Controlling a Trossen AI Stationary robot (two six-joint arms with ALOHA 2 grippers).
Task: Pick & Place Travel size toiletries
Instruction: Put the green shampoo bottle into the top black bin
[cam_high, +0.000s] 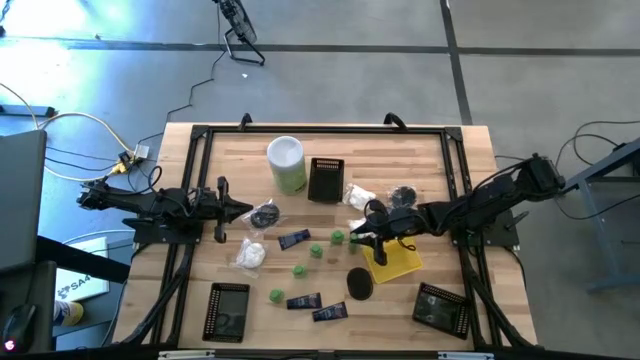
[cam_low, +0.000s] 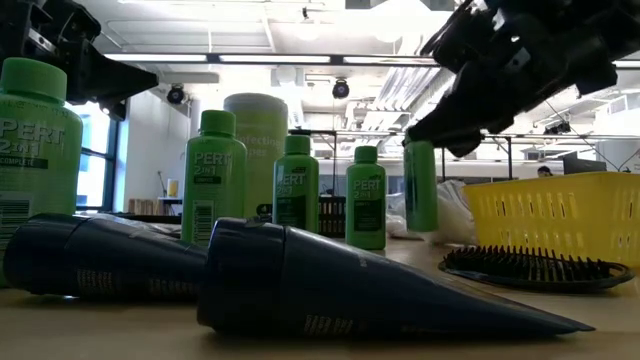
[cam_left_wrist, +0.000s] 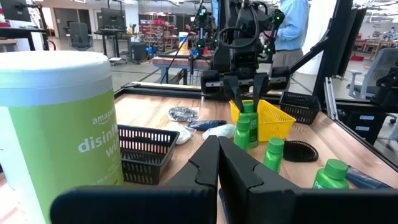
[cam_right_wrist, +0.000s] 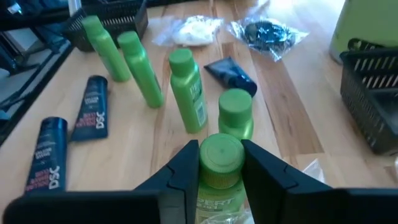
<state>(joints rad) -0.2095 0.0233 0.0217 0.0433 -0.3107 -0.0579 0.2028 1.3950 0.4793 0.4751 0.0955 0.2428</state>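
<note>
The travel size toiletries are spread over the wooden table: little green bottles (cam_high: 316, 250), dark navy tubes (cam_high: 293, 240), white soft packets (cam_high: 250, 255) and a dark round piece (cam_high: 360, 283). My right gripper (cam_high: 358, 238) is shut on one green bottle (cam_right_wrist: 217, 202) at the left edge of the yellow basket (cam_high: 398, 263). Two more green bottles (cam_right_wrist: 186, 93) stand upright on their bases just beyond it. My left gripper (cam_high: 243, 210) waits at the table's left, shut and holding nothing, fingers level (cam_left_wrist: 217, 163). My right gripper pinches the green bottle's cap (cam_right_wrist: 219, 155) between its two fingers, one finger (cam_right_wrist: 186, 171) on each side. The fingers come from the table's right, slanting a little downward. The bottle hangs upright below them (cam_low: 421, 190), its base seemingly just clear of the table.
A tall white-and-green canister (cam_high: 286, 163) and a black mesh basket (cam_high: 326, 178) stand at the back. Two more black baskets (cam_high: 228, 310) (cam_high: 442, 305) lie near the front edge. Bagged dark pieces (cam_high: 265, 214) (cam_high: 403, 195) lie mid-table. A person (cam_left_wrist: 292, 25) stands beyond the table.
</note>
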